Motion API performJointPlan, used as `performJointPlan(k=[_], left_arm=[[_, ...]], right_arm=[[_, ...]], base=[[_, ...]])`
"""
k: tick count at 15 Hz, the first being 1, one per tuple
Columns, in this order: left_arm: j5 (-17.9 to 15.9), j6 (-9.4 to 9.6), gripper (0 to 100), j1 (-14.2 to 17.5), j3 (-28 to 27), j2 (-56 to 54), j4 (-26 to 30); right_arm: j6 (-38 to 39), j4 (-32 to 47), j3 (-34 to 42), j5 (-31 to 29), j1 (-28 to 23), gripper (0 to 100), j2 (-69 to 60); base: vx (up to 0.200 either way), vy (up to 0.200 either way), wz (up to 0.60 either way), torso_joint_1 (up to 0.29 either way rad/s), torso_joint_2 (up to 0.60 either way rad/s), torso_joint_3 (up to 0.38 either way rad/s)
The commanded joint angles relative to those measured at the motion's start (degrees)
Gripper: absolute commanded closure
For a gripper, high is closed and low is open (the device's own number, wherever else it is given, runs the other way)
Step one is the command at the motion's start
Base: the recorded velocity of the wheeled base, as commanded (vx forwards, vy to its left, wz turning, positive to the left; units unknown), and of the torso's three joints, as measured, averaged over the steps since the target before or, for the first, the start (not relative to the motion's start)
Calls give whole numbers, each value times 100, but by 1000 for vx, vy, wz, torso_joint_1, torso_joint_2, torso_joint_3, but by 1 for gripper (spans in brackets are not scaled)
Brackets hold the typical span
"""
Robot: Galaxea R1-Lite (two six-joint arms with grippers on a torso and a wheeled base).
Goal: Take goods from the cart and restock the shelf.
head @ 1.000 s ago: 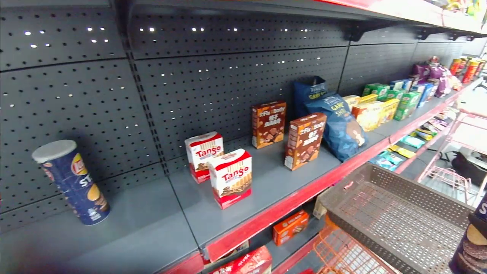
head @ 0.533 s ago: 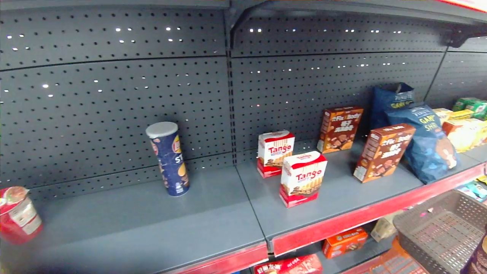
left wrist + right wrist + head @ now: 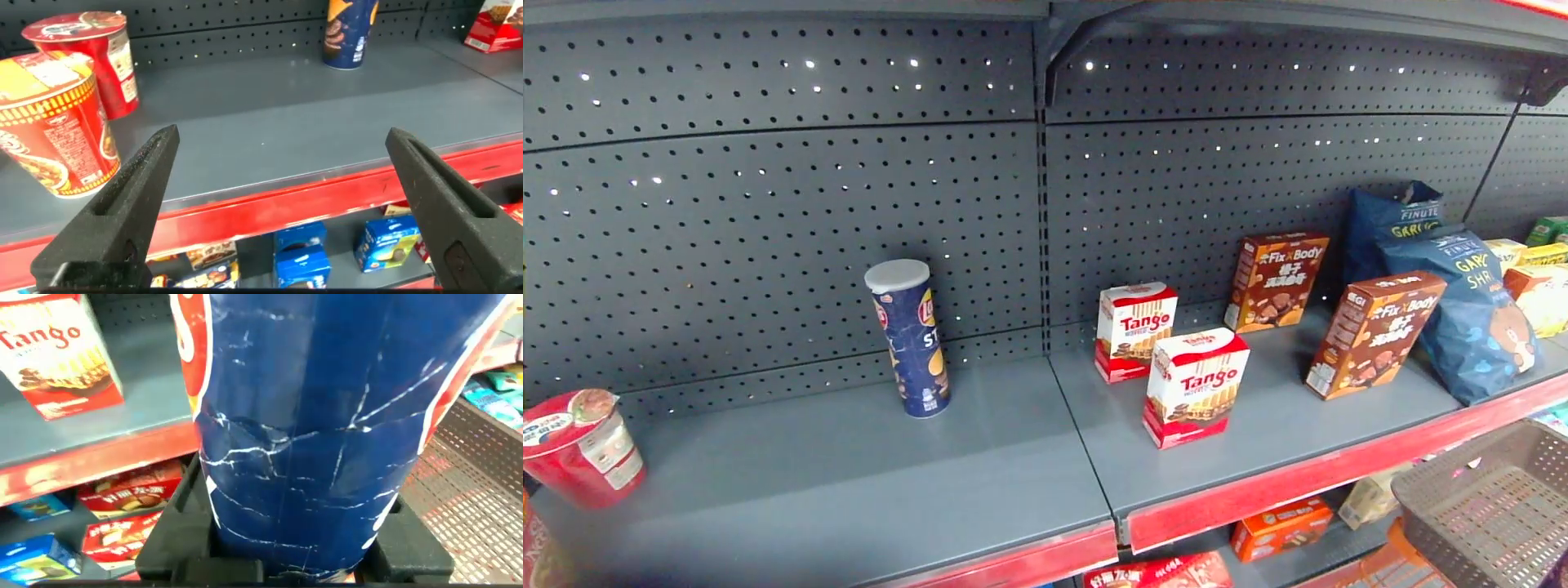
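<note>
Camera view is being swung leftward, so a red noodle cup (image 3: 580, 449) is being shown more fully at the shelf's (image 3: 849, 465) left end; the goods are not being moved. A glossy blue cylindrical can (image 3: 327, 416), veined with white lines, is being clamped upright by the right hand (image 3: 286, 539), out before the shelf's red front edge. The left hand (image 3: 278, 204) is being held apart before that edge, near an orange noodle cup (image 3: 53, 122).

Head camera looks down along the shelf (image 3: 849, 474); both wrist cameras face its red edge (image 3: 327, 192) from close, lower.
</note>
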Motion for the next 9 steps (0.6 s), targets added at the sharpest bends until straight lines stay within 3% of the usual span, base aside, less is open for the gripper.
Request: performJointPlan(k=[1, 3, 7, 9], left_arm=[[4, -2, 0, -1, 0, 5, 1], [4, -2, 0, -1, 0, 5, -8], [4, -2, 0, -1, 0, 5, 1], [4, -2, 0, -1, 0, 5, 1]], right_arm=[[-138, -1, 127, -96, 4, 100, -15], [-349, -9, 189, -290, 21, 100, -15], [-349, -1, 206, -272, 83, 100, -15], [-349, -1, 206, -263, 83, 100, -15]], base=[[0, 0, 0, 0, 0, 0], [0, 0, 0, 0, 0, 0], [0, 0, 600, 4, 0, 5], [0, 0, 0, 0, 0, 0]])
